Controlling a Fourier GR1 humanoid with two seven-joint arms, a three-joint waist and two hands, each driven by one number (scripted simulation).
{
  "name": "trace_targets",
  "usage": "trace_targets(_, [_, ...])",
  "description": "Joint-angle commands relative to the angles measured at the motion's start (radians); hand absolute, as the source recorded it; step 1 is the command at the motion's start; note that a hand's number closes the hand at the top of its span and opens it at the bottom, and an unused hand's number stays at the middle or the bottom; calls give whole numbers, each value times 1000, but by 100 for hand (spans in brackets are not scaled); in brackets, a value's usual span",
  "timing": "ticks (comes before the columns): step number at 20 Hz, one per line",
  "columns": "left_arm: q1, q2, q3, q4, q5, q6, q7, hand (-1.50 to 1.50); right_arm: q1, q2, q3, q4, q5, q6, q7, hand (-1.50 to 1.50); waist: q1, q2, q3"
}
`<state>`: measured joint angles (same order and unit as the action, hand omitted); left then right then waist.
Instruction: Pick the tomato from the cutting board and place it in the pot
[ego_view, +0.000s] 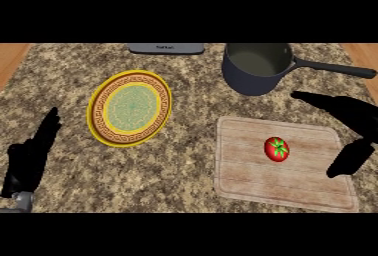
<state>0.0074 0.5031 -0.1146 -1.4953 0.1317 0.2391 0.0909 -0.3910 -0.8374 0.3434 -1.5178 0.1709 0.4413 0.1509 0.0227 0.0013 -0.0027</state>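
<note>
A red tomato (277, 149) with a green stem lies on the wooden cutting board (247, 175), near the board's middle. Behind the board stands a dark grey pot (255, 80), empty, its black handle pointing right. My right hand (347, 112) hovers open over the board's right edge, fingers stretched toward the pot's side and thumb hanging below, a short way right of the tomato and not touching it. My left hand (29, 157) rests open at the lower left, fingers up.
A yellow plate (130, 108) with a patterned brown rim and green centre lies left of the pot and board. A grey appliance (166, 48) sits at the counter's back edge. Wooden strips border the speckled counter on both sides.
</note>
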Motion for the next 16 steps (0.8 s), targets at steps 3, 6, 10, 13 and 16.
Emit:
trace_targets(3, [-35, -9, 14, 23, -18, -8, 23, 0, -113, 66, 76, -7, -30, 221, 231, -150, -12, -1, 1])
trace_targets(6, [47, 4, 46, -63, -1, -29, 25, 0, -156, 159, 72, 6, -22, 257, 325, -150, -8, -3, 2])
trace_targets(10, [13, -50, 27, -65, -65, -5, 56, 0, -137, 191, 45, 27, 33, 318, 305, -150, -17, -2, 3])
trace_targets(13, [16, -26, 79, -18, -42, -59, 24, 0, -114, 265, 107, 82, 184, 233, 266, -150, -15, 0, 3])
trace_targets(16, [80, -47, 89, -62, -67, -63, -6, 0, -113, 276, 74, 117, 229, 268, 245, -150, -14, -1, 3])
